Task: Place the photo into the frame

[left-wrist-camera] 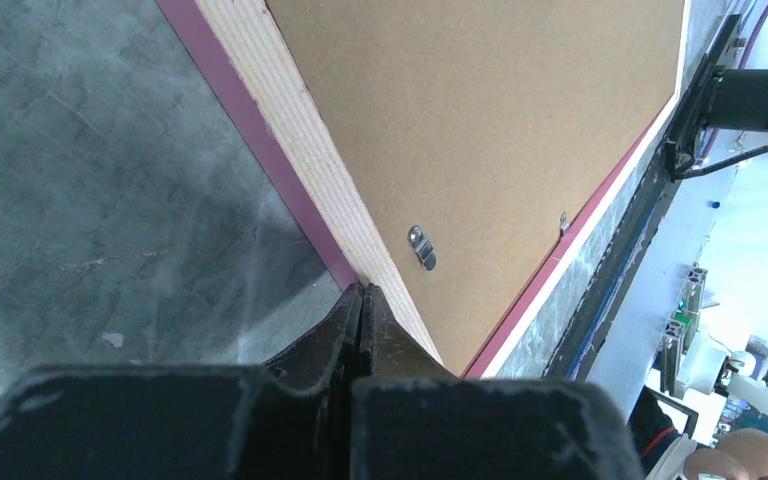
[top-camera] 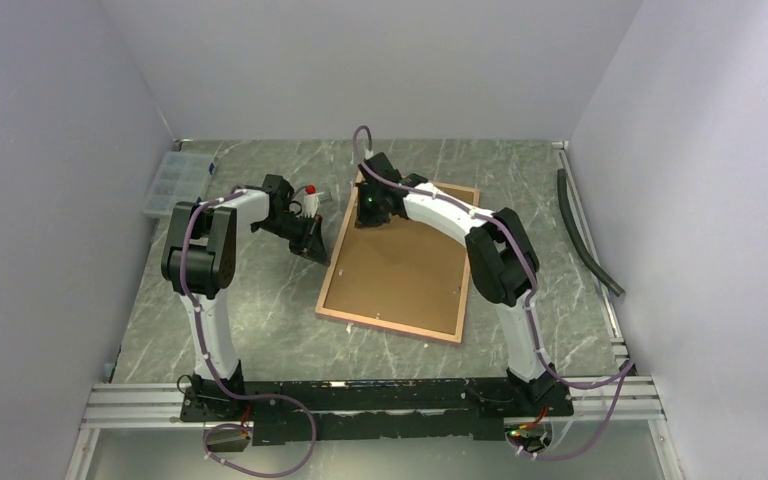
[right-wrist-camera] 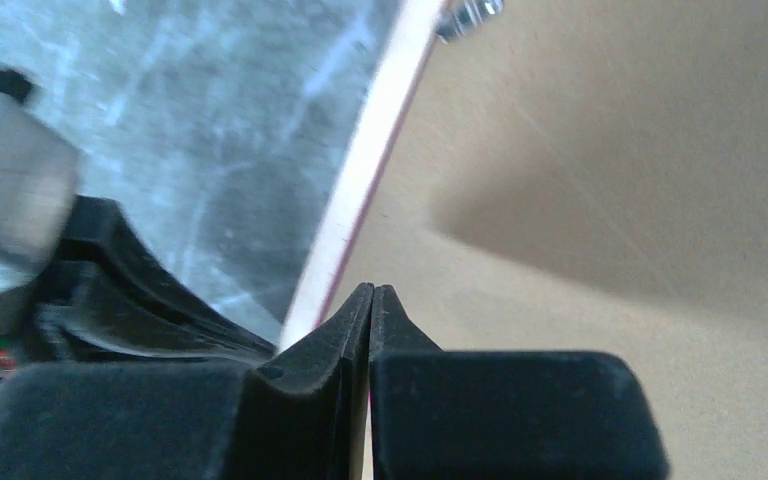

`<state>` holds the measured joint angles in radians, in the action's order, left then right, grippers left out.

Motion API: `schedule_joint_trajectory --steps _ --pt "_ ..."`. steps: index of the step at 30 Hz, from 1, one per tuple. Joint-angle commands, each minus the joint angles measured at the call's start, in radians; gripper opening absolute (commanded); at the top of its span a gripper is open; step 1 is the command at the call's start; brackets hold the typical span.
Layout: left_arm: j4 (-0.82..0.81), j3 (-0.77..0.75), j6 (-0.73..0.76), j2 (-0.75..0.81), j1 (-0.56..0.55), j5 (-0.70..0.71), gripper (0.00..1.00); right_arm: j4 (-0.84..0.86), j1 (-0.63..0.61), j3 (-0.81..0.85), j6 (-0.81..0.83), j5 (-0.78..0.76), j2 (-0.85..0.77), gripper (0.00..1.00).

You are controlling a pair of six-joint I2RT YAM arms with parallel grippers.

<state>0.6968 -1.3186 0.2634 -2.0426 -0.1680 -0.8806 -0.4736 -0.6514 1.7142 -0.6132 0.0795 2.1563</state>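
Observation:
The frame (top-camera: 390,325) lies back up on the table, tan wood rails with a pink edge. The brown backing board (top-camera: 400,270) fills it. The photo is hidden or out of view. My left gripper (top-camera: 312,248) is shut and empty, its tips (left-wrist-camera: 363,292) touching the frame's left rail (left-wrist-camera: 300,130) beside a metal turn clip (left-wrist-camera: 421,246). My right gripper (top-camera: 370,212) is shut, its tips (right-wrist-camera: 372,290) over the far left rail (right-wrist-camera: 380,140) at the edge of the board (right-wrist-camera: 580,150). I see nothing held in it.
A clear plastic compartment box (top-camera: 175,182) sits at the far left by the wall. A small white thing with a red tip (top-camera: 308,192) is part of the left gripper. A black hose (top-camera: 585,235) runs along the right wall. White walls enclose the table.

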Motion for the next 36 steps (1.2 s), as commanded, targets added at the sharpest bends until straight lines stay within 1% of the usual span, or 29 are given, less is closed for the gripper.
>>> schedule_joint_trajectory --steps 1,5,8,10,14,18,20,23,27,29,31,32,35,36 --pt "0.021 0.001 -0.03 0.021 -0.009 0.003 0.03 0.007 0.003 0.109 0.003 -0.019 0.004 0.07" --pt "0.021 -0.008 -0.034 0.018 -0.008 -0.002 0.03 -0.016 0.029 0.22 0.018 -0.054 0.095 0.07" --pt "0.007 -0.005 -0.046 0.022 -0.008 -0.008 0.03 -0.062 0.032 0.322 0.02 -0.037 0.173 0.06" --pt "0.001 -0.008 -0.054 0.018 -0.008 -0.015 0.03 -0.045 0.031 0.295 0.008 -0.011 0.184 0.06" --pt "-0.01 -0.014 -0.062 0.013 -0.009 -0.021 0.03 -0.029 0.021 0.175 -0.014 0.002 0.177 0.04" --pt "-0.004 -0.016 -0.052 0.012 -0.008 -0.015 0.03 -0.003 0.022 0.008 -0.028 -0.027 0.132 0.0" --pt "-0.006 -0.014 -0.051 0.01 -0.008 -0.013 0.03 -0.02 0.021 -0.008 -0.018 -0.044 0.136 0.0" --pt "-0.013 -0.012 -0.061 0.012 -0.008 -0.022 0.03 -0.079 0.022 0.024 -0.002 -0.065 0.166 0.0" --pt "-0.015 -0.005 -0.069 0.021 -0.008 -0.04 0.03 -0.049 0.017 0.006 0.0 -0.051 0.114 0.01" --pt "-0.003 -0.008 -0.071 0.025 -0.008 -0.049 0.03 -0.041 0.009 -0.009 -0.015 -0.006 0.079 0.03" --pt "0.009 -0.008 -0.067 0.03 -0.008 -0.056 0.03 -0.014 -0.002 -0.062 -0.052 0.065 0.03 0.08" --pt "0.018 -0.008 -0.061 0.035 -0.008 -0.058 0.04 0.009 -0.008 -0.099 -0.074 0.1 0.002 0.12" --pt "0.037 0.0 -0.047 0.046 -0.008 -0.065 0.11 0.115 -0.009 -0.24 -0.15 0.234 -0.082 0.26" --pt "0.045 0.002 -0.043 0.048 -0.008 -0.069 0.13 0.146 -0.01 -0.275 -0.17 0.275 -0.103 0.28"
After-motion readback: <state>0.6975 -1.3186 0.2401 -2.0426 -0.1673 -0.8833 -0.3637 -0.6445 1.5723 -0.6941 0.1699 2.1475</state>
